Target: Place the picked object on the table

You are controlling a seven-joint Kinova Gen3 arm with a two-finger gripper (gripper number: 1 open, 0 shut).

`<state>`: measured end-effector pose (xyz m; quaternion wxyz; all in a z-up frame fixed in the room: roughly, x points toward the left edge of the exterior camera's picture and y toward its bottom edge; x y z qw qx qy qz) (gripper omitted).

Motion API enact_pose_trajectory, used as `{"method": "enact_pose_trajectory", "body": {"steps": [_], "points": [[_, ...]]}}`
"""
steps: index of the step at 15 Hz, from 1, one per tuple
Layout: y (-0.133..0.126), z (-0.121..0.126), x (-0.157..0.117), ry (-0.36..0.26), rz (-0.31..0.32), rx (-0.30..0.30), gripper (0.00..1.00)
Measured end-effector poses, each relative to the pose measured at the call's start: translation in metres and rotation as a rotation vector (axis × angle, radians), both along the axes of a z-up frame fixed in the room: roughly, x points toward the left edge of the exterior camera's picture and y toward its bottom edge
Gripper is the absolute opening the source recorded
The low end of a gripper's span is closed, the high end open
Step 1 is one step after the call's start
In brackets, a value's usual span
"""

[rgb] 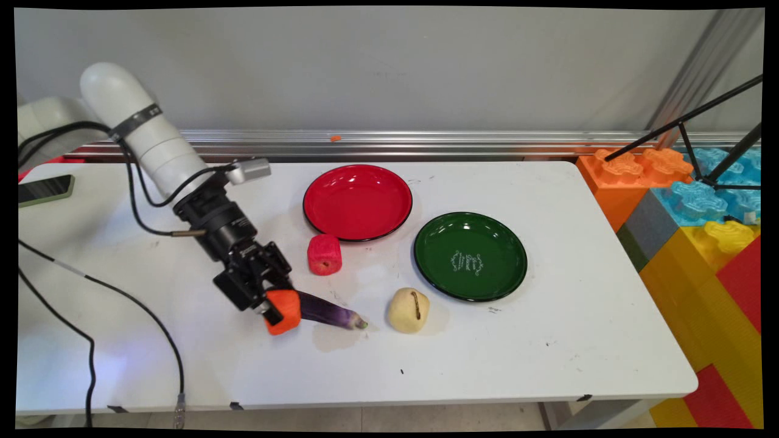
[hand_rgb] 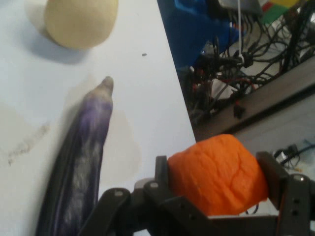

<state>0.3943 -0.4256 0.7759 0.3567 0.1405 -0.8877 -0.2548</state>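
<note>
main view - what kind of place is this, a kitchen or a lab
Most likely a robotics lab, not a kitchen. A Kinova arm's gripper is shut on an orange toy piece over a white table of toy food, giant building blocks stand beside it, and the hand view shows tangled cables.

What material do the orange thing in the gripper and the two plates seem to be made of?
The orange lump, clamped in the gripper, looks like soft matte foam: its surface is wrinkled and dull. The red plate and the green plate look like hard, glossy plastic or lacquer; they reflect light, so which one is unclear.
</note>
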Motion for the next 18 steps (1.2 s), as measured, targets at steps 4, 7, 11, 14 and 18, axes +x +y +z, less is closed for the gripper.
{"method": "enact_pose_trajectory", "body": {"steps": [4,7,11,14,18], "points": [[0.005,-0.019,0.011,-0.015,-0.027,0.006,0.0],[0.005,-0.03,0.015,-0.023,-0.034,0.004,0.0],[0.001,-0.046,0.017,-0.037,-0.034,-0.004,0.0],[-0.001,-0.056,0.021,-0.051,-0.031,-0.009,0.0],[-0.003,-0.066,0.029,-0.069,-0.025,-0.007,1.0]]}}
